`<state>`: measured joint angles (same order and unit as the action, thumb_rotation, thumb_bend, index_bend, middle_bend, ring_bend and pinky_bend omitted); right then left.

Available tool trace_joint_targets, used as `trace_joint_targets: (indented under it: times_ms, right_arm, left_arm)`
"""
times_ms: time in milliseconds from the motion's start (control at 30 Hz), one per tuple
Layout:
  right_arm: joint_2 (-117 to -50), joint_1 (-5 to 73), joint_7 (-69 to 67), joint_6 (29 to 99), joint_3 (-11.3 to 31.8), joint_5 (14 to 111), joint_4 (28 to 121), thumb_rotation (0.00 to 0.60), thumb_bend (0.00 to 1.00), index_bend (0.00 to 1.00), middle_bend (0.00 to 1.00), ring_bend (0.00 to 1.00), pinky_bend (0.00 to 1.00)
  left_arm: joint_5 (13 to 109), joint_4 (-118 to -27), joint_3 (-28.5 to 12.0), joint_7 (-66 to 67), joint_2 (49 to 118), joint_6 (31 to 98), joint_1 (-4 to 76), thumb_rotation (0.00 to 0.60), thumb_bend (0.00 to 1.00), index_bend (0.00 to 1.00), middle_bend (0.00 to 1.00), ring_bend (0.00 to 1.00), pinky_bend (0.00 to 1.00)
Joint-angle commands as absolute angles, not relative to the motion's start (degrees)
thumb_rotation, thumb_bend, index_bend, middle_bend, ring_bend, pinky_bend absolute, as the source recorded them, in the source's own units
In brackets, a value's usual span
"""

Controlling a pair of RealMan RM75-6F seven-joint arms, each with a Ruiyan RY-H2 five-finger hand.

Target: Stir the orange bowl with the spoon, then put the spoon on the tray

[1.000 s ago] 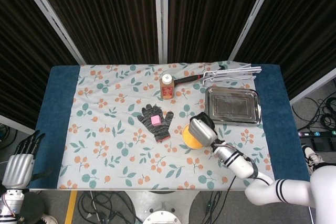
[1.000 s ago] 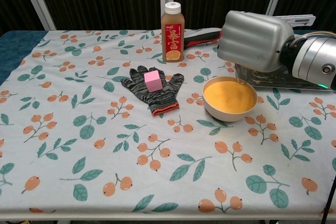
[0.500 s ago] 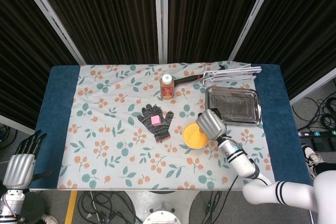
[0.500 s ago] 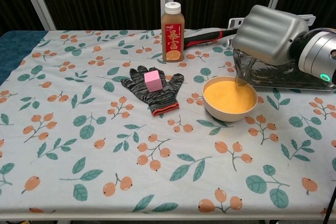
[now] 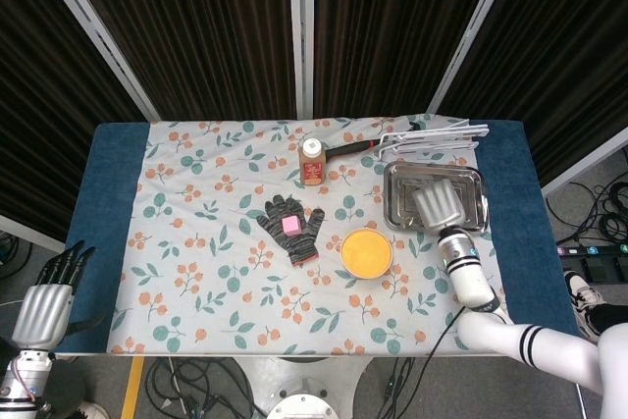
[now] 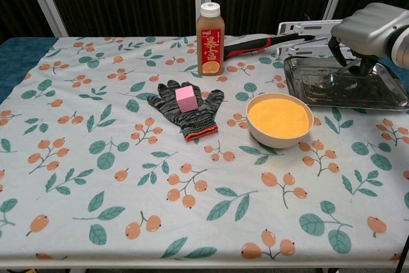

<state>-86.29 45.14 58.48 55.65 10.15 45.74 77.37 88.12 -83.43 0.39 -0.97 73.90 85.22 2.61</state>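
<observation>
The orange bowl (image 6: 279, 119) (image 5: 366, 253) stands right of the table's middle with orange powder in it. Behind it to the right lies the metal tray (image 6: 348, 98) (image 5: 400, 213). My right hand (image 6: 372, 29) (image 5: 439, 204) hovers over the tray, fingers pointing forward. It holds the spoon (image 6: 331, 82) by the handle, and the spoon's bowl lies low on the tray floor. My left hand (image 5: 44, 309) hangs off the table's near left corner, fingers apart and empty.
A juice bottle (image 6: 210, 39) stands at the back centre. A dark glove (image 6: 192, 110) with a pink cube (image 6: 186, 99) on it lies left of the bowl. A red-handled tool (image 6: 252, 44) and a white wire rack (image 5: 434, 134) lie behind the tray.
My right hand has lifted the spoon away from the orange bowl and carried it back and to the right, over the tray. The left hand has barely moved.
</observation>
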Motion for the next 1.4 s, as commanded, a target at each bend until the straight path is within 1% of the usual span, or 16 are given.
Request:
trace_joint_targets:
  times_ms: [33, 200, 267, 367, 533, 633, 767, 867, 900, 1000, 1100, 1200, 1233, 1267, 1300, 1400]
  right_arm:
    - [-88.65, 45.71, 55.85, 53.29, 10.94, 42.66, 71.70, 0.600, 0.42, 0.71, 0.98, 0.95, 1.00]
    - [-92.16, 46.43, 53.58, 50.80, 11.34, 39.07, 64.46, 0.600, 0.36, 0.63, 0.98, 0.95, 1.00]
    - [-93.42, 46.79, 53.21, 50.02, 11.37, 37.91, 62.08, 0.600, 0.31, 0.57, 0.98, 0.95, 1.00]
    - [-94.57, 47.10, 52.76, 49.30, 11.19, 37.07, 59.98, 0.600, 0.20, 0.46, 0.98, 0.95, 1.00]
    - [-94.08, 46.80, 51.03, 49.46, 11.02, 37.39, 60.13, 0.600, 0.09, 0.32, 0.98, 0.95, 1.00]
    - [-92.12, 46.05, 49.20, 50.41, 11.20, 38.34, 62.53, 0.600, 0.06, 0.29, 0.98, 0.95, 1.00]
    - [-85.08, 42.61, 43.87, 54.71, 10.81, 43.52, 72.43, 0.600, 0.08, 0.28, 0.97, 0.94, 1.00]
    - [-78.34, 37.94, 38.16, 60.22, 9.03, 50.70, 81.66, 0.600, 0.14, 0.30, 0.91, 0.87, 1.00]
    - [-76.41, 36.26, 35.94, 62.07, 8.39, 53.07, 84.09, 0.600, 0.17, 0.32, 0.87, 0.83, 0.99]
    - [-70.66, 30.41, 27.07, 67.93, 6.25, 60.54, 90.13, 0.600, 0.22, 0.33, 0.70, 0.66, 0.87]
    - [-66.17, 25.00, 18.22, 72.95, 3.32, 68.03, 93.09, 0.600, 0.25, 0.31, 0.49, 0.40, 0.58]
    - [-63.80, 20.25, 10.96, 77.56, -0.23, 75.25, 92.90, 0.600, 0.25, 0.20, 0.29, 0.14, 0.27]
    - [-63.48, 18.51, 8.19, 79.41, -1.54, 77.91, 92.17, 0.600, 0.25, 0.16, 0.22, 0.07, 0.18]
    - [-63.46, 17.23, 6.25, 80.92, -2.37, 79.68, 91.45, 0.600, 0.25, 0.12, 0.16, 0.02, 0.13]
    - [-63.58, 15.98, 4.56, 82.53, -3.06, 81.26, 90.68, 0.600, 0.25, 0.09, 0.13, 0.00, 0.10]
    - [-64.57, 12.17, -0.01, 88.12, -4.46, 85.54, 88.21, 0.600, 0.25, 0.03, 0.08, 0.00, 0.06]
  left_arm:
    - [88.04, -83.63, 0.45, -0.80, 73.86, 85.14, 2.61, 0.600, 0.04, 0.10, 0.10, 0.10, 0.13]
    - [87.79, -83.92, 0.51, -0.45, 73.74, 84.95, 2.60, 0.600, 0.04, 0.10, 0.10, 0.10, 0.13]
    - [87.75, -83.95, 0.53, -0.40, 73.71, 85.00, 2.56, 0.600, 0.04, 0.10, 0.10, 0.10, 0.13]
    - [87.66, -83.99, 0.56, -0.36, 73.67, 85.04, 2.49, 0.600, 0.04, 0.10, 0.10, 0.10, 0.13]
    - [87.54, -84.05, 0.55, -0.32, 73.61, 84.95, 2.52, 0.600, 0.04, 0.10, 0.10, 0.10, 0.13]
    - [87.69, -84.01, 0.49, -0.44, 73.59, 85.12, 2.56, 0.600, 0.04, 0.10, 0.10, 0.10, 0.13]
    - [87.61, -83.73, 0.27, -0.91, 73.54, 85.45, 2.52, 0.600, 0.04, 0.10, 0.10, 0.10, 0.13]
    - [87.35, -83.38, 0.14, -1.28, 73.58, 85.39, 2.52, 0.600, 0.04, 0.10, 0.10, 0.10, 0.13]
    - [87.28, -83.31, 0.07, -1.40, 73.60, 85.34, 2.56, 0.600, 0.04, 0.10, 0.10, 0.10, 0.13]
    - [87.22, -83.16, -0.09, -1.54, 73.63, 85.20, 2.75, 0.600, 0.04, 0.10, 0.10, 0.10, 0.13]
    - [87.25, -83.23, -0.29, -1.46, 73.56, 85.14, 2.98, 0.600, 0.04, 0.10, 0.10, 0.10, 0.13]
    - [87.22, -83.51, -0.52, -1.25, 73.51, 85.15, 3.19, 0.600, 0.04, 0.10, 0.10, 0.10, 0.13]
    - [87.22, -83.65, -0.58, -1.13, 73.47, 85.12, 3.27, 0.600, 0.04, 0.10, 0.10, 0.10, 0.13]
    - [87.26, -83.75, -0.60, -1.03, 73.44, 85.11, 3.33, 0.600, 0.04, 0.10, 0.10, 0.10, 0.13]
    - [87.33, -83.87, -0.64, -0.88, 73.39, 85.09, 3.42, 0.600, 0.04, 0.10, 0.10, 0.10, 0.13]
    - [87.45, -84.35, -0.80, -0.47, 73.13, 85.31, 3.54, 0.600, 0.04, 0.10, 0.10, 0.10, 0.13]
